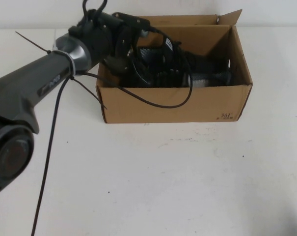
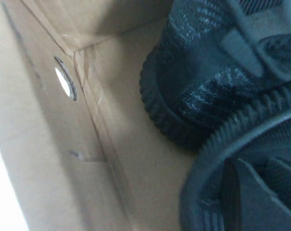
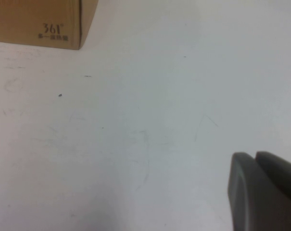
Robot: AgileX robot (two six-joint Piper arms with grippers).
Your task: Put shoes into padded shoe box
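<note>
Currently I see both shoes [image 1: 187,69] lying inside the padded shoe box [image 1: 173,103] on the worktop [image 1: 163,177]. The left claw [image 1: 138,56] reaches into the box; its state I cannot tell. The right claw [image 3: 263,192], fingers together, sits well away from the box. Only withdrawal appears left.

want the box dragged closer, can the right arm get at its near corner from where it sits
Probably yes: the right gripper, fingers together, hangs over bare table, nothing between it and the box. The left gripper is inside the box.
</note>
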